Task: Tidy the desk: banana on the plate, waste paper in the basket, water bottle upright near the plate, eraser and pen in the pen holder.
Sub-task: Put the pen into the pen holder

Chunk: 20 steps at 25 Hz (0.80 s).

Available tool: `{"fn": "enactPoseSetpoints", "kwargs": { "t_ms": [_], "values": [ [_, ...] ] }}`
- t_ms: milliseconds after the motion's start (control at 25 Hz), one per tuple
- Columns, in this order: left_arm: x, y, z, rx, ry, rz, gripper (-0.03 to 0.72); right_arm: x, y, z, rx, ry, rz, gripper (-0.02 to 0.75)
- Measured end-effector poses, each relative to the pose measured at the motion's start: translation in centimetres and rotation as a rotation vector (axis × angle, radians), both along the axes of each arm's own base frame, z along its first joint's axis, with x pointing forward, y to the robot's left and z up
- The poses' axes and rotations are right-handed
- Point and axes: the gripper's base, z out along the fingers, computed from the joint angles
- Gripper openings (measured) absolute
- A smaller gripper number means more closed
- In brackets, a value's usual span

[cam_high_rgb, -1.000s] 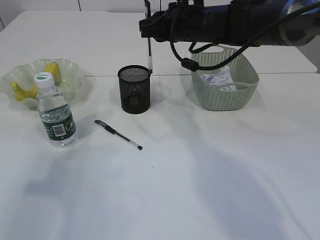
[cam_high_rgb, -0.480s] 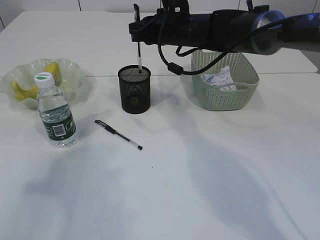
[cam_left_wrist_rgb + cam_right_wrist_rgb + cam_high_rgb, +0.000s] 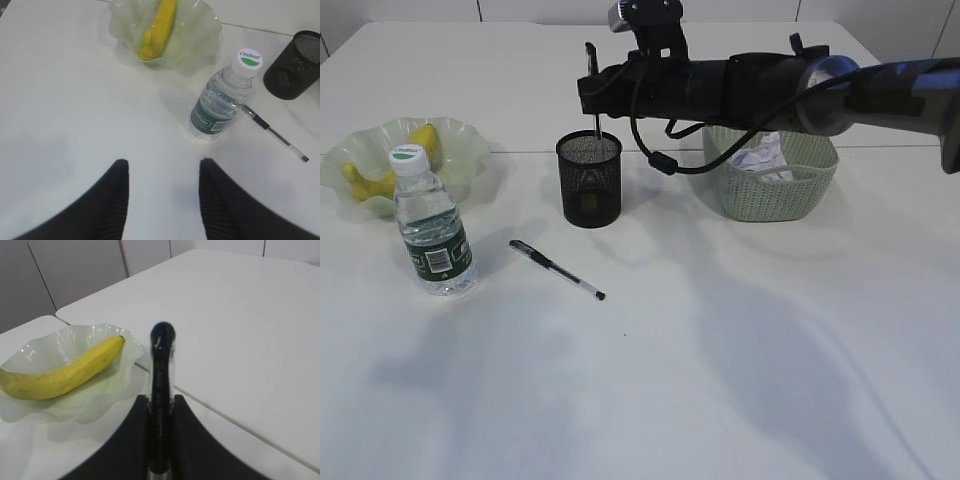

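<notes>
right gripper [image 3: 161, 407] is clamped on an upright pen [image 3: 161, 370], its tip dipping into the pen holder [image 3: 588, 180]. second pen [image 3: 557, 269] lies on the desk [image 3: 740, 380] beside the water bottle [image 3: 430, 225]. left gripper [image 3: 162, 187] hangs half-open, empty.

A broad white desk [image 3: 740, 380] with a seam across it carries a ruffled green glass plate [image 3: 470, 140], an upright water bottle [image 3: 432, 225], a black mesh pen holder [image 3: 588, 180], a sage-green basket [image 3: 775, 190] and one loose pen [image 3: 557, 269] lying flat.
</notes>
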Motion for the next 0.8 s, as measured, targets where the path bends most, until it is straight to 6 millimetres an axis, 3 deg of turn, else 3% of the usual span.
{"fn": "enactPoseSetpoints", "kwargs": {
  "t_ms": [320, 600, 800],
  "values": [
    [0.02, -0.01, 0.03, -0.001, -0.004, -0.001, 0.328, 0.14, 0.01, -0.75, -0.020, -0.002, 0.000, 0.076],
    [0.02, -0.01, 0.03, -0.001, -0.004, -0.001, 0.328, 0.16, 0.00, -0.76, -0.023, -0.004, -0.001, 0.234],
    [0.02, -0.01, 0.03, -0.001, -0.004, -0.001, 0.328, 0.16, 0.00, -0.76, -0.024, -0.005, 0.000, 0.258]
  ]
}}
